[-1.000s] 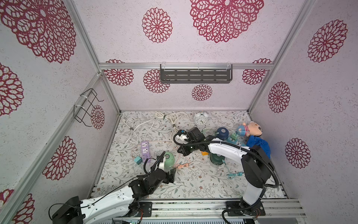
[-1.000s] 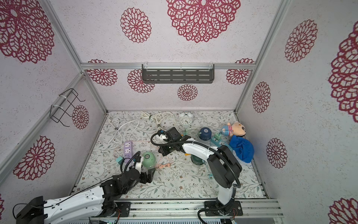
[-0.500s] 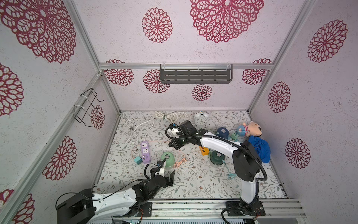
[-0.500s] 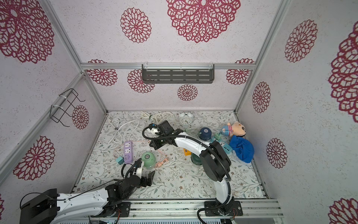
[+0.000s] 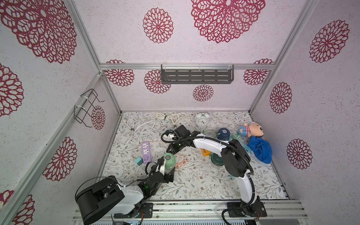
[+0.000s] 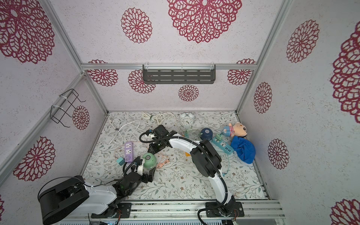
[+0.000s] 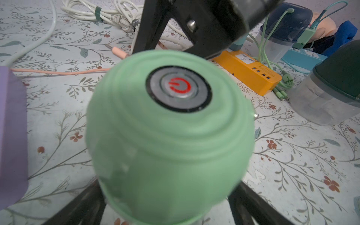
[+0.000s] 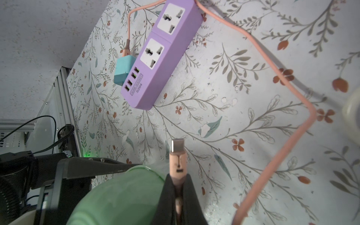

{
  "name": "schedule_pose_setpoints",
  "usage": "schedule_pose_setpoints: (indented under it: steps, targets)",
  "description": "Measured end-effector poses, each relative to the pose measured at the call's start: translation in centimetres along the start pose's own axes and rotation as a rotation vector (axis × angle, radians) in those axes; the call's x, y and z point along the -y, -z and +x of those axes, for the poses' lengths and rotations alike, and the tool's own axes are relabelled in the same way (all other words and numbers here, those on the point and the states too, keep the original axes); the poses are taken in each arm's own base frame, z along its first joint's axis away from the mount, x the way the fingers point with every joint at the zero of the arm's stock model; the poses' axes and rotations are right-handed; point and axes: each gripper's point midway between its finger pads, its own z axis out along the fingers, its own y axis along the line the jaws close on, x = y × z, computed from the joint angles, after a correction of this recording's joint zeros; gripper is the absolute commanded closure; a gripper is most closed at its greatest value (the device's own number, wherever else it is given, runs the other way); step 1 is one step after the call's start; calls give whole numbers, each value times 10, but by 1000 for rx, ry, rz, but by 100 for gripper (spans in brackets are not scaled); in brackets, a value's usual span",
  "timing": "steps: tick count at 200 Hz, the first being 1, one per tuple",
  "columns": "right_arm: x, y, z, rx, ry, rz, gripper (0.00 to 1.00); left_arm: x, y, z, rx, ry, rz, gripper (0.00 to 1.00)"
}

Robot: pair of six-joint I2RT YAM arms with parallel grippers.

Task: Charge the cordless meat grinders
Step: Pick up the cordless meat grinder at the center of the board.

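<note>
Mint grinder [image 5: 169,159] stood on the table [image 5: 204,185] near its front, on the robot's left, button up, inside the left gripper [image 5: 166,168]. That gripper's jaws were spread wide to either side of the clear cup, and one finger [image 8: 101,165] lay against the dome. This looked like bracing for a plug push, though whether they squeezed could not be told. The right gripper [image 8: 177,176] hung just over the dome's far side, its jaws pinched together on the plug [image 8: 176,155] of the pink cable [image 8: 288,109], metal tip free. The charging port did not show in any view, so the plug's aim could not be judged. The cable looped back across the table to a teal adapter [image 8: 122,72], which lay against the side of the purple strip [image 8: 155,58] and, as far as could be seen, in none of its sockets. Charging would probably need that joined too. Slack cable lay just beside the cup and might snag. Further right stood the dark green grinder [image 5: 217,159] with the orange strip [image 7: 249,74] beside it. Behind them was the navy grinder [image 5: 223,133], a green cable [image 7: 272,39] running up to it, near the blue strip [image 6: 224,145]. White cables [image 5: 136,128], a clock [image 5: 201,119], a doll [image 5: 253,130] and a blue cloth [image 5: 260,149] lay well clear.
</note>
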Motion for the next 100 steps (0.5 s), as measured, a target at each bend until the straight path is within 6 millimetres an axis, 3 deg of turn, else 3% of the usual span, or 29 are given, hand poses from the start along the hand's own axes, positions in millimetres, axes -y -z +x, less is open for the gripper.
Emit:
schedule_pose_setpoints:
  steps: [77, 100]
  targets:
    - [4, -9, 11, -30, -15, -8, 100, -7, -19, 17, -33, -15, -6, 3]
    - [6, -11, 12, -25, -13, -4, 100, -4, -27, 12, 2, 1, -1, 3]
